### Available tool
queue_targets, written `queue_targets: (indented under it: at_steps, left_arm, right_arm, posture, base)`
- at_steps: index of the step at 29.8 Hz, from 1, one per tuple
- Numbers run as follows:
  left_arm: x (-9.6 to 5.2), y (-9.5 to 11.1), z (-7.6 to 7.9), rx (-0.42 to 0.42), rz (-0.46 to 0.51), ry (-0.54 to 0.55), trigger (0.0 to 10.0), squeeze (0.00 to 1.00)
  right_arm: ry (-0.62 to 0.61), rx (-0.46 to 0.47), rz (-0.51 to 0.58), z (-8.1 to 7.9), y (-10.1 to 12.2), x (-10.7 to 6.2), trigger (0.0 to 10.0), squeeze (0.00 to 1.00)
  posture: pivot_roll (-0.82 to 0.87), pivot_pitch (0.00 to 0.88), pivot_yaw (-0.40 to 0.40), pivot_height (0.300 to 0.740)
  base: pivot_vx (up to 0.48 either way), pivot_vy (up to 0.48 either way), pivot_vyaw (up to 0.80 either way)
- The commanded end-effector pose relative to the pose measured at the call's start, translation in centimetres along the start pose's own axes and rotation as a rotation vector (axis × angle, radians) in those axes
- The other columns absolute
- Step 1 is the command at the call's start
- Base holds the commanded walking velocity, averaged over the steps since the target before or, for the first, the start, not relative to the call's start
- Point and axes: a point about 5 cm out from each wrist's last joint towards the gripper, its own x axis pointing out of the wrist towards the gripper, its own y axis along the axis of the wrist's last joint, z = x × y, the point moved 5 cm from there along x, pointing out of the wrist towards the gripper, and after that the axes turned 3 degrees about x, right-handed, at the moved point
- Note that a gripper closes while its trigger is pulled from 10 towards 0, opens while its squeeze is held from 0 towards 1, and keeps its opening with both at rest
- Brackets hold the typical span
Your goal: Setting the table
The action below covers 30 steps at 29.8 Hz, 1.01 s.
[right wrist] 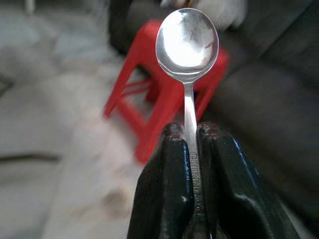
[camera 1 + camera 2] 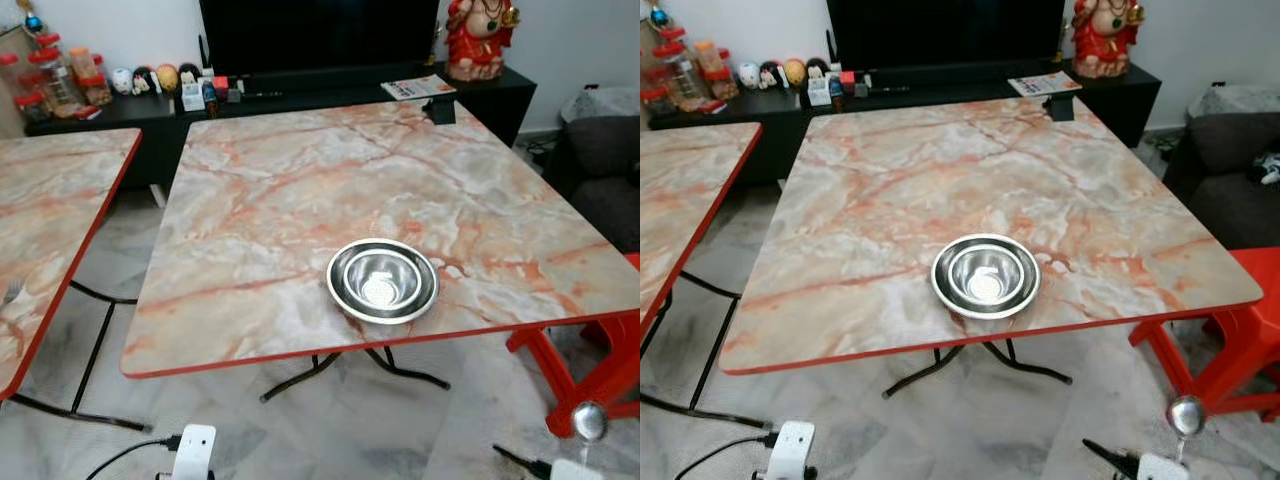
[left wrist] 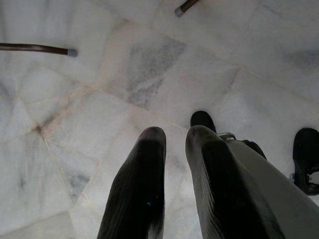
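A steel bowl [image 2: 382, 281] nested in a second steel bowl sits on the marble-patterned table [image 2: 300, 190], near its front edge. My right gripper [image 1: 192, 130] is shut on a steel spoon [image 1: 187, 37], whose bowl end [image 2: 589, 420] stands up low at the right, below table height. My left gripper [image 3: 174, 137] hangs over the floor, its two fingers [image 3: 144, 174] close together with nothing between them.
A second marble table [image 2: 50, 210] stands to the left. A red plastic stool [image 2: 590, 360] and a dark sofa [image 2: 605, 170] are at the right. A black TV cabinet [image 2: 300, 100] with small items and a red figurine [image 2: 478, 38] lines the back wall. Cables [image 2: 120, 455] run to the cameras on my grippers.
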Motion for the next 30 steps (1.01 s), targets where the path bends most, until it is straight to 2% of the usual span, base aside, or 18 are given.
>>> queue_targets:
  at_steps: [1, 3, 5, 6, 8, 10, 11, 13, 15, 17, 18, 20, 21, 24, 26, 29, 30]
  left_arm:
    - [0.0, 0.1, -0.4, 0.024, 0.000, 0.003, 10.0, 0.00]
    - [0.0, 0.1, -0.5, 0.029, 0.001, 0.004, 10.0, 0.00]
    - [0.0, 0.1, -0.5, 0.029, 0.001, 0.004, 10.0, 0.00]
    - [0.0, 0.1, -0.5, 0.029, 0.002, 0.005, 10.0, 0.00]
    - [0.0, 0.2, -0.4, 0.029, 0.002, 0.005, 10.0, 0.00]
    - [0.0, 0.3, -0.3, 0.027, 0.006, 0.004, 10.0, 0.00]
    - [0.0, 0.3, -0.3, 0.027, 0.006, 0.004, 10.0, 0.00]
    - [0.1, 0.4, -0.2, 0.025, 0.009, 0.003, 10.0, 0.00]
    - [0.1, 0.5, -0.2, 0.024, 0.010, 0.002, 10.0, 0.00]
    - [0.1, 0.9, 0.0, 0.012, 0.019, 0.003, 10.0, 0.00]
    - [0.1, 0.9, 0.0, 0.012, 0.019, 0.003, 10.0, 0.00]
    - [0.2, 1.2, 0.1, 0.001, 0.026, 0.006, 10.0, 0.00]
    - [0.2, 1.3, 0.1, -0.003, 0.028, 0.008, 10.0, 0.00]
    - [0.2, 1.4, 0.1, -0.014, 0.033, 0.015, 10.0, 0.00]
    - [0.2, 1.4, 0.1, -0.014, 0.033, 0.015, 10.0, 0.00]
    - [0.2, 1.4, 0.0, -0.021, 0.033, 0.022, 10.0, 0.00]
    - [0.2, 1.4, 0.0, -0.021, 0.033, 0.022, 10.0, 0.00]
  right_arm:
    - [-0.052, -0.008, 0.064, 0.9, 1.6, 0.8, 10.0, 0.00]
    - [-0.074, -0.015, 0.165, 1.2, 4.4, 1.8, 10.0, 0.00]
    - [-0.060, -0.004, 0.209, 0.8, 5.9, 2.4, 10.0, 0.00]
    - [-0.008, 0.019, 0.243, -0.3, 7.6, 3.3, 10.0, 0.00]
    - [0.038, 0.020, 0.247, -1.3, 8.3, 3.7, 10.0, 0.00]
    - [0.120, 0.038, 0.264, -3.0, 9.6, 4.2, 10.0, 0.00]
    - [0.120, 0.038, 0.264, -3.0, 9.6, 4.2, 10.0, 0.00]
    - [0.196, 0.054, 0.278, -4.6, 10.9, 4.4, 10.0, 0.00]
    - [0.209, 0.055, 0.279, -4.9, 11.1, 4.4, 10.0, 0.00]
    - [0.275, 0.188, 0.283, -6.8, 14.0, 5.6, 10.0, 0.00]
    - [0.275, 0.188, 0.283, -6.8, 14.0, 5.6, 10.0, 0.00]
    - [0.370, 0.305, 0.256, -8.8, 16.3, 6.6, 10.0, 0.00]
    - [0.397, 0.325, 0.256, -9.3, 17.1, 6.9, 10.0, 0.00]
    - [0.417, 0.359, 0.275, -9.7, 19.0, 7.9, 10.0, 0.00]
    - [0.417, 0.359, 0.275, -9.7, 19.0, 7.9, 10.0, 0.00]
    - [0.435, 0.386, 0.286, -10.0, 20.9, 8.6, 10.0, 0.00]
    - [0.435, 0.386, 0.286, -10.0, 20.9, 8.6, 10.0, 0.00]
  posture:
    - [-0.17, 0.000, 0.056, 0.740]
    - [-0.17, 0.000, 0.057, 0.740]
    - [-0.17, 0.000, 0.057, 0.740]
    - [-0.17, 0.000, 0.055, 0.740]
    - [-0.17, 0.000, 0.055, 0.740]
    - [-0.17, 0.000, 0.051, 0.740]
    - [-0.17, 0.000, 0.051, 0.740]
    - [-0.17, 0.000, 0.051, 0.740]
    - [-0.17, 0.000, 0.051, 0.740]
    - [-0.16, 0.000, 0.041, 0.740]
    - [-0.16, 0.000, 0.041, 0.740]
    - [-0.16, 0.000, 0.038, 0.740]
    - [-0.15, 0.000, 0.036, 0.740]
    - [-0.15, 0.000, 0.032, 0.740]
    - [-0.15, 0.000, 0.032, 0.740]
    - [-0.14, 0.000, 0.028, 0.740]
    - [-0.14, 0.000, 0.028, 0.740]
  base:
    - [0.000, 0.000, 0.00]
    - [0.000, 0.000, 0.00]
    - [0.000, 0.000, 0.00]
    - [0.000, 0.000, 0.00]
    - [0.000, 0.000, 0.00]
    - [0.000, 0.000, 0.00]
    - [0.000, 0.000, 0.00]
    - [0.000, 0.000, 0.00]
    - [0.000, 0.000, 0.00]
    - [0.000, 0.000, 0.00]
    - [0.000, 0.000, 0.00]
    - [0.000, 0.000, 0.00]
    - [0.000, 0.000, 0.00]
    - [0.000, 0.000, 0.00]
    - [0.000, 0.000, 0.00]
    - [0.000, 0.000, 0.00]
    - [0.000, 0.000, 0.00]
